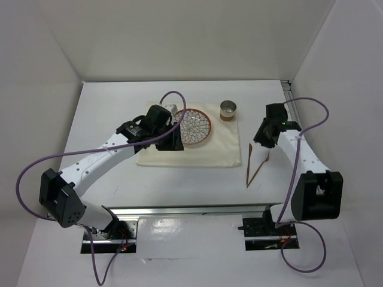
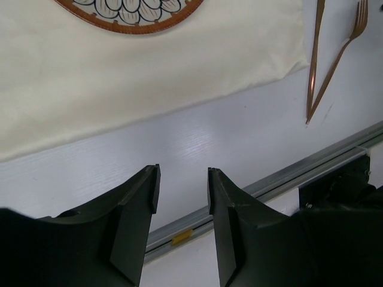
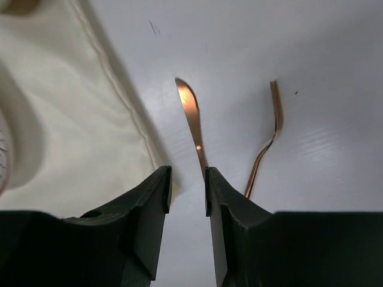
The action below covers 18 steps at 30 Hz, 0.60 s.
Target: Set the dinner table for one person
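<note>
The dinner table (image 1: 114, 107) is a white top. A cream cloth (image 1: 215, 149) lies on it and carries a patterned plate with a brown rim (image 1: 196, 127) and a small metal cup (image 1: 228, 109). A copper knife (image 1: 249, 162) and fork (image 1: 262, 164) lie in a V just right of the cloth. My left gripper (image 1: 170, 142) hovers over the cloth left of the plate, open and empty (image 2: 182, 173). My right gripper (image 1: 264, 142) is open and empty (image 3: 187, 173), low over the far end of the knife (image 3: 191, 116), with the fork (image 3: 270, 134) to its right.
A metal rail (image 1: 191, 210) runs along the table's near edge and shows in the left wrist view (image 2: 281, 179). White walls enclose the table at the back and both sides. The cloth's right edge (image 3: 119, 89) lies next to the knife.
</note>
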Tool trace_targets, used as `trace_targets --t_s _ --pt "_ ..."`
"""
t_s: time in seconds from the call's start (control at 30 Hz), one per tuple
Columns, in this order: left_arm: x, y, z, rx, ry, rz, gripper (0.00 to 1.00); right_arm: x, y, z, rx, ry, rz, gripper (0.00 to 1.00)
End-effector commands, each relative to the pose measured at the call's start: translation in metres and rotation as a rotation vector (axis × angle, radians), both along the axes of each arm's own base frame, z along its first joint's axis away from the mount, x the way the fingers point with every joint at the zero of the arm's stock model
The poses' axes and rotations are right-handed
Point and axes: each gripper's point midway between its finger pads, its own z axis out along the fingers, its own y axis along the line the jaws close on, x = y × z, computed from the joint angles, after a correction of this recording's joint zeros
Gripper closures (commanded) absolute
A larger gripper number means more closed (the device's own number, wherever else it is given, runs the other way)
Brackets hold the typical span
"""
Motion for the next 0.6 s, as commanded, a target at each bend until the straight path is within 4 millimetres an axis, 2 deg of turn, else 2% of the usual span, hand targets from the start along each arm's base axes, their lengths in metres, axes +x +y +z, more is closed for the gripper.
trace_targets --t_s 0.0,0.1,0.17,0.23,0.3,0.37,0.4,0.57 --pt "0.011 0.007 0.03 -0.016 -0.084 0.069 0.46 -0.01 0.015 -0.035 0.048 0.115 0.083 0.6" --pt "0.008 0.011 0.033 -0.017 -0.096 0.076 0.46 -0.021 0.024 -0.058 0.086 0.206 0.136 0.6" --pt "0.009 0.012 0.033 -0.012 -0.1 0.082 0.46 -0.029 0.026 -0.073 0.089 0.264 0.162 0.56" --pt "0.007 0.014 0.028 -0.001 -0.086 0.082 0.47 -0.037 0.021 -0.08 0.069 0.298 0.16 0.51" --pt "0.007 0.014 0.028 -0.001 -0.086 0.082 0.47 -0.046 0.02 -0.088 0.062 0.327 0.155 0.51" --pt "0.005 0.016 0.026 0.006 -0.077 0.081 0.47 -0.05 0.027 -0.093 0.099 0.338 0.182 0.5" --pt "0.005 0.018 0.021 0.025 -0.065 0.087 0.47 -0.049 0.027 -0.097 0.099 0.344 0.182 0.5" --pt "0.003 0.019 0.021 0.024 -0.066 0.087 0.47 -0.06 0.031 -0.111 0.128 0.394 0.179 0.5"
